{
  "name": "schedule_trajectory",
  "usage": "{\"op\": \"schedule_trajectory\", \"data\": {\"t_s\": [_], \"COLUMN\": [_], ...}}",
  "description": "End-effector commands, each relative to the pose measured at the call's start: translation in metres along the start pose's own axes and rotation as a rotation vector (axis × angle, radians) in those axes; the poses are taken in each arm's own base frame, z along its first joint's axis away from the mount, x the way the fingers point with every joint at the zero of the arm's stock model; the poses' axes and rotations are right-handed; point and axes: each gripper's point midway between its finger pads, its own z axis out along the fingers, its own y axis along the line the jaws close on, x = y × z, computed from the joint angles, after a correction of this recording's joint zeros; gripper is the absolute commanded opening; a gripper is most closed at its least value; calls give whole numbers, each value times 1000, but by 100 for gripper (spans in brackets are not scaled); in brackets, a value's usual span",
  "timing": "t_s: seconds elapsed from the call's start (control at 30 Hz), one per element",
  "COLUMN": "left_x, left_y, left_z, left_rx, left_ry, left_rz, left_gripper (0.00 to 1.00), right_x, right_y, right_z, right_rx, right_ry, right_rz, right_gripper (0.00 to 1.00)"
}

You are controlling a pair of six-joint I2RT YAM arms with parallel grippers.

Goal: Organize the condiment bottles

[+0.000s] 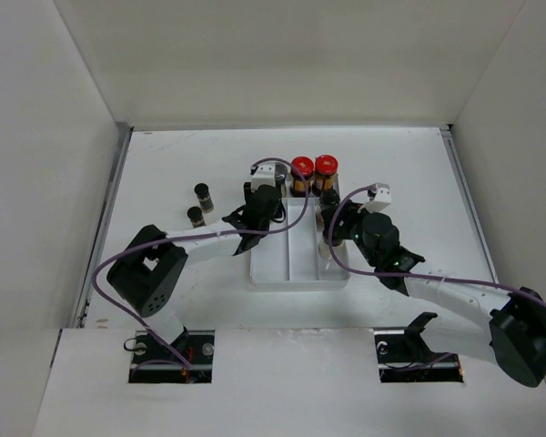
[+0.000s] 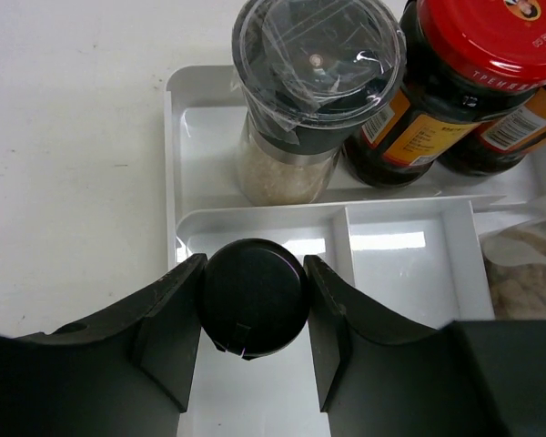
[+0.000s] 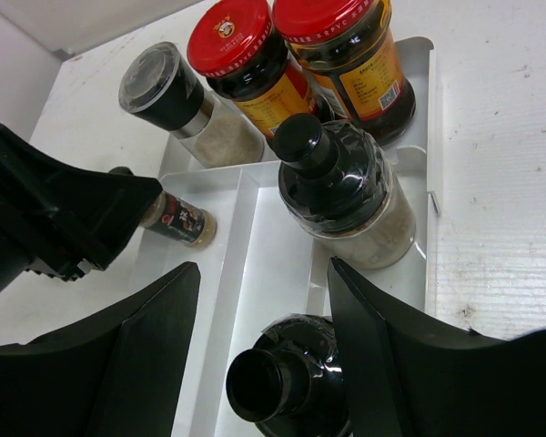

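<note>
**Left end effector** [image 2: 253, 278]: fingers closed narrow on the black cap of a slim jar [image 3: 180, 221]. It holds the jar over the left near compartment of the white tray [image 2: 175, 164]. The right wrist view shows this jar's dark label and pale contents projecting from the fingers.

**Right end effector** [image 3: 262, 269]: fingers stand apart over the right side of the tray. A black-topped bottle [image 3: 287, 382] wrapped in clear film sits between them. A gap shows on the bottle's left side; contact on its right side cannot be told.

**Tray contents:**
- Far cross compartment, left to right:
  - a grey-lidded grinder [image 2: 314, 73] with pale grains, its lid under clear film
  - a first red-lidded jar [image 2: 491, 36] with dark contents and an orange label, touching the grinder
  - a second red-lidded jar [image 3: 332, 18], just beside the first
- Right compartment: a film-wrapped knob-topped bottle [image 3: 346, 191] with pale contents. It stands upright, just near of the red-lidded jars and just far of the bottle between the right fingers.

**Desk** [image 1: 164, 164]: two small black-capped jars stand upright to the left of the tray, outside it. One [image 1: 204, 194] is farther and one [image 1: 197, 216] nearer; they are close together but apart.
</note>
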Motion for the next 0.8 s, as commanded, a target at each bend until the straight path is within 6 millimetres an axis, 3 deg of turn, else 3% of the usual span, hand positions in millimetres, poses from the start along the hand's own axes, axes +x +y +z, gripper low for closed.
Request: {"op": "schedule_trajectory", "data": {"t_s": [0.0,0.1,0.2,0.33,0.5,0.67,0.77], "left_x": [-35,-27,-25,-35,-60,-79,-70], "left_y": [-21,-20,-19,-18,-4,47,88], "left_z": [3,4,2,-7,-25,-62,-78], "left_rx": [48,43,45,54,37,-51,-137], "left_ry": [-94,-84,-87,-110,-166,-239,-197], "left_rz": [-63,-59,-74,-77,-110,-168,-180], "left_gripper": [36,40,53,70,74,77,78], "right_x": [-21,-20,-20,-18,-20,-24,-29], "right_y": [11,11,11,8,8,8,5], "right_z": [-1,0,1,2,1,-2,-4], "right_rx": [-42,-40,-38,-27,-29,-33,-26], "right_ry": [-63,-61,-60,-57,-65,-77,-101], "right_rz": [33,32,31,29,32,36,53], "right_gripper": [65,65,66,73,76,76,76]}}
